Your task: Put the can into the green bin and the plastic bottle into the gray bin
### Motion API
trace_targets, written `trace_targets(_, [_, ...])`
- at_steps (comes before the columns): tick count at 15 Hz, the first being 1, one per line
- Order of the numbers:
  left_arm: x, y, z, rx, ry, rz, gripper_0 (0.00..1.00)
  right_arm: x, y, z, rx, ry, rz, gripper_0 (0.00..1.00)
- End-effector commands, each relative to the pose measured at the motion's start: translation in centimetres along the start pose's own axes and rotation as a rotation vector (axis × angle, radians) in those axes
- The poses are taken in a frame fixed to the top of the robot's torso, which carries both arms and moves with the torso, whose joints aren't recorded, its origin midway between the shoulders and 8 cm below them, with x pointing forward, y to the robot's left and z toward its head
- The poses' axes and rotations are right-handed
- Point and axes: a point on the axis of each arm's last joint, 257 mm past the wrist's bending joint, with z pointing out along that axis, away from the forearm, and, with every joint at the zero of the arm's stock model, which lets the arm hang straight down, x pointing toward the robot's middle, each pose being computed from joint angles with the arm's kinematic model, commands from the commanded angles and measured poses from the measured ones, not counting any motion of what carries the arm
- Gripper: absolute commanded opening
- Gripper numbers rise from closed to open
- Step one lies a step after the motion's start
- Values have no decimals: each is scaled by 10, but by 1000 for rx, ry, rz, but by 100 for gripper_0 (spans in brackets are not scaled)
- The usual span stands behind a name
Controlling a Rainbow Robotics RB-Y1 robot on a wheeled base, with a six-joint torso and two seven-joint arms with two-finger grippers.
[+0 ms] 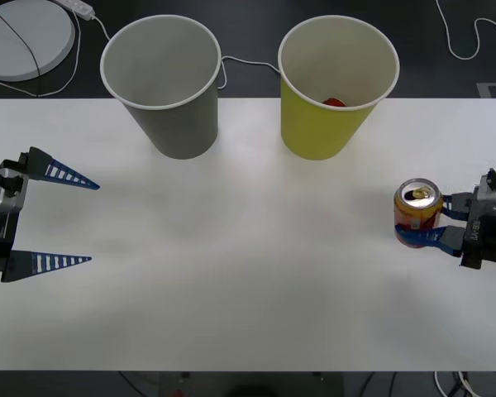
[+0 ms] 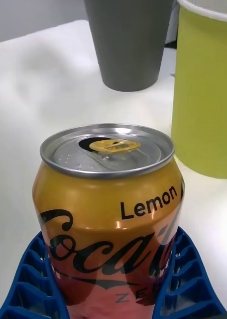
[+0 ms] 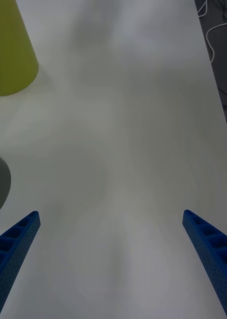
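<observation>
gripping the can (image 1: 418,212), right claw (image 1: 434,220) sits near the green bin (image 1: 331,124); left claw (image 1: 87,223) gapes.

Front view: mounted high above both arms, angled forward and down over the white tabletop (image 1: 231,273); far edge and dark floor beyond included. Right wrist view: set low and very close behind the orange-red metal drink can (image 2: 111,214), facing across the table toward the large gray tapered cup-shaped bin (image 2: 128,42) and the large yellow-green tapered cup-shaped bin (image 2: 205,94). Left wrist view: raised above bare tabletop, looking down and across between its blue ribbed fingers (image 3: 14,244). Shared by all three: both bins and the tabletop.
</observation>
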Motion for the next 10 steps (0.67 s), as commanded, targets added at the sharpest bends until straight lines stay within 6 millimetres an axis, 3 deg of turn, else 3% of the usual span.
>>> trace_targets(1, [0, 0, 0, 0, 0, 0, 100, -21, 5, -17, -3, 74, 43, 0])
trace_targets(4, [0, 0, 0, 0, 0, 0, 100, -40, 2, -39, 2, 168, 80, 0])
trace_targets(10, [0, 0, 0, 0, 0, 0, 100, -82, -7, -61, -16, 292, 191, 0])
